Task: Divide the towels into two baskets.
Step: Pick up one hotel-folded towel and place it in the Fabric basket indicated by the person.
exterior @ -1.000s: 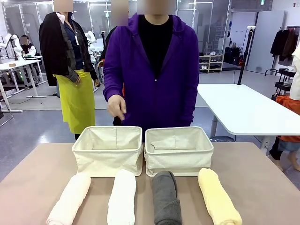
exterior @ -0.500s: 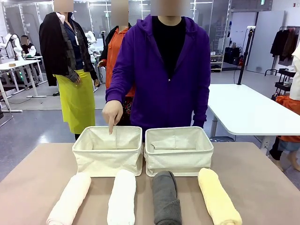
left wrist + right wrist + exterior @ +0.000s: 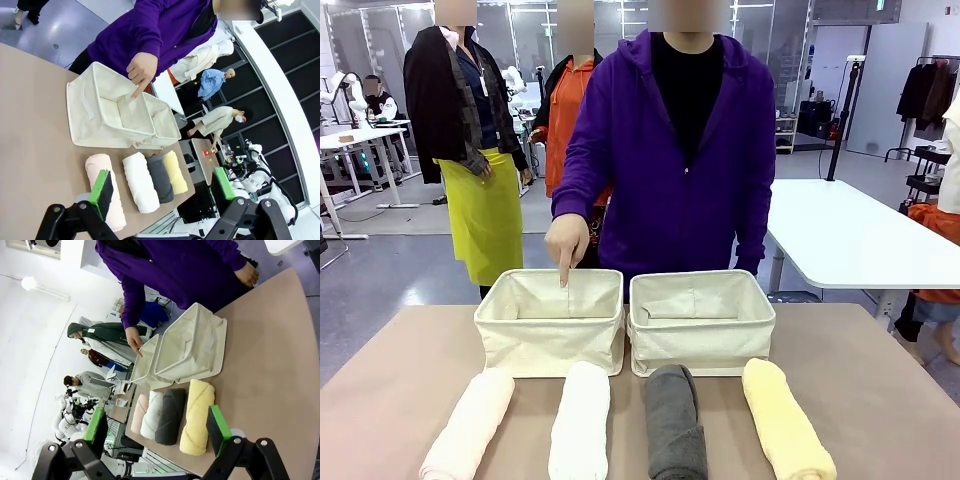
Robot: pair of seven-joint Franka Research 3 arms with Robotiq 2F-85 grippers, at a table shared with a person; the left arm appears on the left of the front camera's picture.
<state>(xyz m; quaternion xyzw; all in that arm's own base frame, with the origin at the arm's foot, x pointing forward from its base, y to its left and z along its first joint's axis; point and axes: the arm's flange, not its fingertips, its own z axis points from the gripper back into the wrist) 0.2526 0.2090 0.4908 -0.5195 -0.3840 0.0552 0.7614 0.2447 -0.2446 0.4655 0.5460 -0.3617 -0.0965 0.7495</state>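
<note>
Four rolled towels lie side by side at the table's near edge: peach (image 3: 470, 425), white (image 3: 582, 420), dark grey (image 3: 674, 420), yellow (image 3: 785, 420). Behind them stand two cream baskets, a left basket (image 3: 550, 345) and a right basket (image 3: 702, 345), both with nothing in them. A person in a purple hoodie points a finger of one hand (image 3: 565, 245) down into the left basket. My left gripper (image 3: 162, 187) hovers open high above the table, short of the towels. My right gripper (image 3: 157, 425) is open too, short of the towels.
The tan table (image 3: 880, 380) has bare room on both sides of the baskets and towels. A white table (image 3: 850, 235) stands behind at the right. Other people stand farther back on the left.
The person has shifted a little to the right and lowered a hand, its finger now pointing into the left basket. Towels, baskets and grippers have not moved.
</note>
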